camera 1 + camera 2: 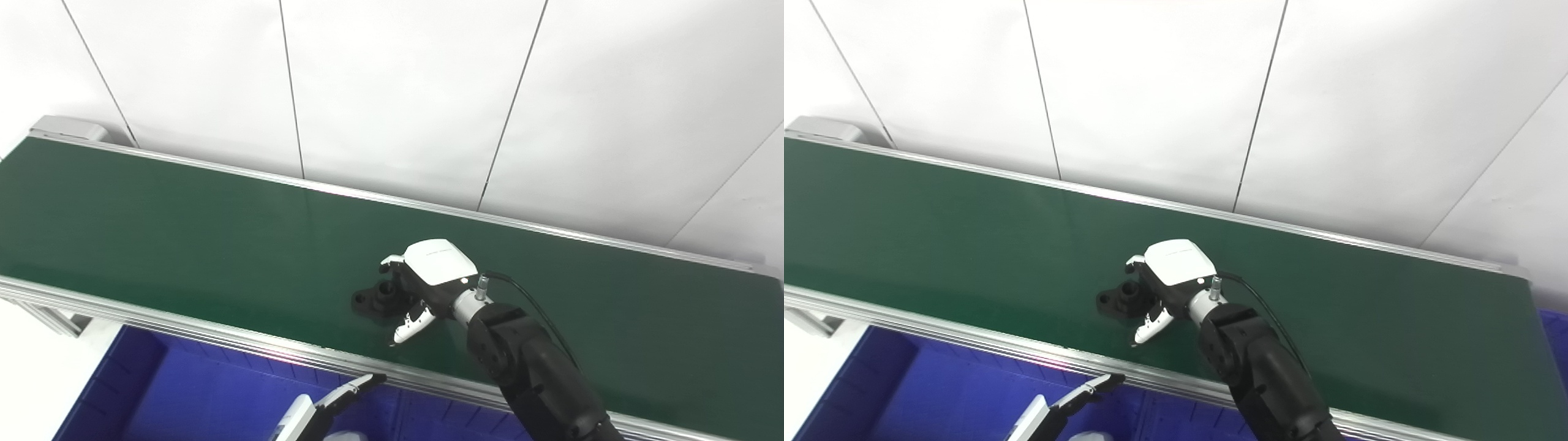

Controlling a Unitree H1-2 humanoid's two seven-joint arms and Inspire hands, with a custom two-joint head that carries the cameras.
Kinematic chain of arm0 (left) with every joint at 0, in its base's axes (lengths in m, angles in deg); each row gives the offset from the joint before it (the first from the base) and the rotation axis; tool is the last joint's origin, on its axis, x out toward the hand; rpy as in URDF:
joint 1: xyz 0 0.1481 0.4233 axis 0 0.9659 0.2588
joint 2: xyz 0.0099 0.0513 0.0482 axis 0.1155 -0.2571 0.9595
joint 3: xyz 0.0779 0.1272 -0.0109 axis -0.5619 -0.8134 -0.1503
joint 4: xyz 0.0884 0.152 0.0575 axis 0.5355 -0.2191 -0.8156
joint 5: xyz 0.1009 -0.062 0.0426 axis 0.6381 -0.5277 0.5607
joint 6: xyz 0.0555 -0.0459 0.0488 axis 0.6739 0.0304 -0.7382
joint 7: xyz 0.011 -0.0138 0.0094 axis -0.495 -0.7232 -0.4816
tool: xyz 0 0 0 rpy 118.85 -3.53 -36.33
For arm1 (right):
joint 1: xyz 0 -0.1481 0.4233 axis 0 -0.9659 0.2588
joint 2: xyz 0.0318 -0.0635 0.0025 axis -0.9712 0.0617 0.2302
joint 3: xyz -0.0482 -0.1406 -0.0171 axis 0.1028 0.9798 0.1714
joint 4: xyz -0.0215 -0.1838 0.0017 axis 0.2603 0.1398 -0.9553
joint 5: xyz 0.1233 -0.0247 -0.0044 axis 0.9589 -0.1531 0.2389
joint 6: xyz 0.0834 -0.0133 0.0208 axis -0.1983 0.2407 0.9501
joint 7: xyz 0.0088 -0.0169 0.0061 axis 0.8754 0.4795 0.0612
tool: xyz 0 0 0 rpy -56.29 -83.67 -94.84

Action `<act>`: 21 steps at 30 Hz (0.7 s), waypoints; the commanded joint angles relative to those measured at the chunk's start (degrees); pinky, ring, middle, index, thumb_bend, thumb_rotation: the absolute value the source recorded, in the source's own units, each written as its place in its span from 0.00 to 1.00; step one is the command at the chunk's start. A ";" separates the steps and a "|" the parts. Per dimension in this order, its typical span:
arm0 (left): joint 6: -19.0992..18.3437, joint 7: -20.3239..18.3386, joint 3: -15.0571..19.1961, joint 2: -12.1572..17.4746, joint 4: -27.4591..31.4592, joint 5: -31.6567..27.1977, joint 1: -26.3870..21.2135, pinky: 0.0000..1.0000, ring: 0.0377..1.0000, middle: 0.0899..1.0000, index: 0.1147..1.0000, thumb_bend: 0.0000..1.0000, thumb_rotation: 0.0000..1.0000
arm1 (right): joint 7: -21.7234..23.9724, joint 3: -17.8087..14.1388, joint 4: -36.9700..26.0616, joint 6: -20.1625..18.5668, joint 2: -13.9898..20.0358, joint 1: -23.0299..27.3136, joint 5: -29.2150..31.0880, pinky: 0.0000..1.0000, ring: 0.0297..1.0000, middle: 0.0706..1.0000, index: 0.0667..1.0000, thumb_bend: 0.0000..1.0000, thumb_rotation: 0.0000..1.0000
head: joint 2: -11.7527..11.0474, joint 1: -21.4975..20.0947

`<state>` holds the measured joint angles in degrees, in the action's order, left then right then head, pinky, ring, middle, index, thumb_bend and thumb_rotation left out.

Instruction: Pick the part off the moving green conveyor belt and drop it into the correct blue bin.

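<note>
A black part [375, 298] with a round boss lies on the green conveyor belt [184, 233], near its front rail. My right hand [422, 278] rests on the belt against the part's right end. Its fingers [389, 263] curl over the far side and its thumb [409, 326] sticks out on the near side, so the part sits between them without being clasped or lifted. My left hand [318, 410] shows only partly at the bottom edge, fingers stretched out and holding nothing, above the blue bin [184, 392].
An aluminium rail [245, 343] runs along the belt's front edge, with the blue bin below it. A second blue bin [1557, 334] peeks out past the belt's right end. White wall panels stand behind the belt.
</note>
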<state>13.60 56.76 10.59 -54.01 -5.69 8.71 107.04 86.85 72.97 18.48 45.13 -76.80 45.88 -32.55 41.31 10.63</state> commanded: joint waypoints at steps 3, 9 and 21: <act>1.53 -0.18 0.39 -0.43 2.03 0.93 1.07 0.81 0.86 0.87 0.87 0.77 0.83 | 3.48 2.75 -0.08 2.66 -1.47 -1.22 1.42 0.63 0.72 0.73 0.79 0.74 0.34 | 0.04 0.11; 1.53 -0.33 0.51 -0.67 2.06 1.17 1.18 0.82 0.86 0.87 0.88 0.77 0.85 | 2.92 3.17 0.00 3.28 -1.09 -2.10 1.35 0.52 0.63 0.65 0.65 0.66 0.27 | 0.43 0.20; 1.52 -0.73 0.58 -0.60 2.45 1.05 1.21 0.84 0.87 0.88 0.89 0.76 0.86 | 2.41 4.00 0.30 2.58 -0.24 -3.79 2.65 0.28 0.34 0.41 0.48 0.52 0.00 | 0.96 0.06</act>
<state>13.60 55.80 10.94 -54.91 -4.64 9.51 107.85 86.53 75.04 17.73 45.36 -77.76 43.71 -29.93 42.19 10.64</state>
